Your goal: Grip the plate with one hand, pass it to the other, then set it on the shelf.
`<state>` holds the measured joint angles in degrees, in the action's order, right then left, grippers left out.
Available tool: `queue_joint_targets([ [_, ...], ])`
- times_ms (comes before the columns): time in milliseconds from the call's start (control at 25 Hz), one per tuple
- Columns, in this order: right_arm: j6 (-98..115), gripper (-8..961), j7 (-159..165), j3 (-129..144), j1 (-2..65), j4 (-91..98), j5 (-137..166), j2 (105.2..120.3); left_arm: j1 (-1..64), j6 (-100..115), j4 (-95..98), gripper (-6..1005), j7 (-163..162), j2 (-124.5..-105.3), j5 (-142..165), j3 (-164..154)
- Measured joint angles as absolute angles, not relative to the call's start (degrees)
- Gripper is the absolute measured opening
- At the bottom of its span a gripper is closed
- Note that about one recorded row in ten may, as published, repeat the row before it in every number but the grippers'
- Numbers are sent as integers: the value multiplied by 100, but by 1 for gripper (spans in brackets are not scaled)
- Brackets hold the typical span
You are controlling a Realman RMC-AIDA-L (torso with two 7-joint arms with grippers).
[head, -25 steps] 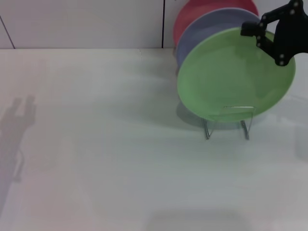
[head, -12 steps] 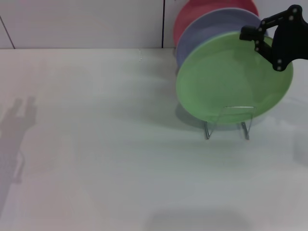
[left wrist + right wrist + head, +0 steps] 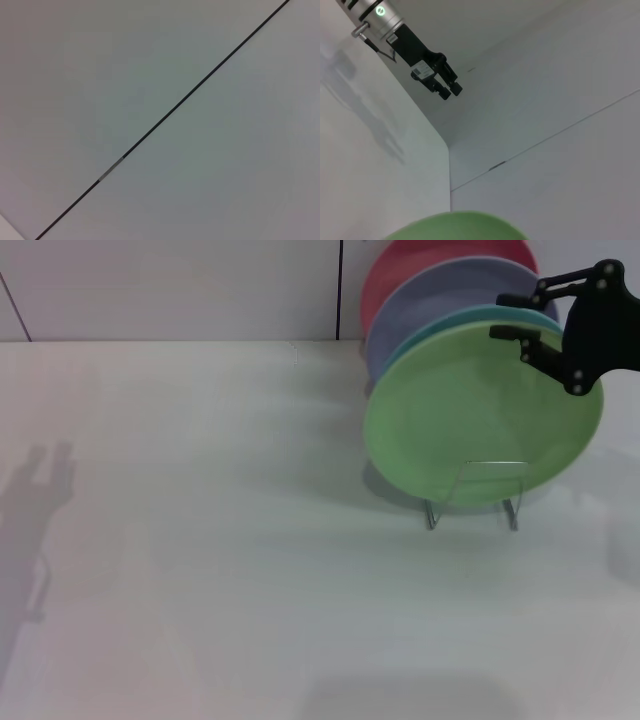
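Four plates in shelf (image 3: 471, 498); plate (image 3: 470, 410) frontmost, upright.

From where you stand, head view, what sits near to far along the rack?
Rack front loop → green plate → turquoise plate rim → lavender plate → red plate. The right gripper is open at the green plate's top edge.

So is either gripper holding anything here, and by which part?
Nothing is held. The right gripper is open, its fingers straddling the upper rim of the green plate on the shelf. The left gripper hangs away, holding nothing.
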<state>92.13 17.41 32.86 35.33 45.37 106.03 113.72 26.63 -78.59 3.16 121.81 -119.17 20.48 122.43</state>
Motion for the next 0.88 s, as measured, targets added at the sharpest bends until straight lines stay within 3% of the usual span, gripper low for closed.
queue_joint_targets([
  [40, 9230, 67, 1746, 3286, 3521, 4536, 10597, 11373, 2663, -7859, 316, 476, 12181, -11917, 2048, 12243],
  [120, 9295, 201, 1784, 3280, 3500, 4534, 10582, 11373, 2676, -7859, 316, 479, 12181, -11918, 2048, 12243],
  [880, 10215, 201, 3383, 2558, 3210, 4574, 9058, 11359, 2654, -7861, 266, 506, 12222, -11918, 2048, 12227],
])
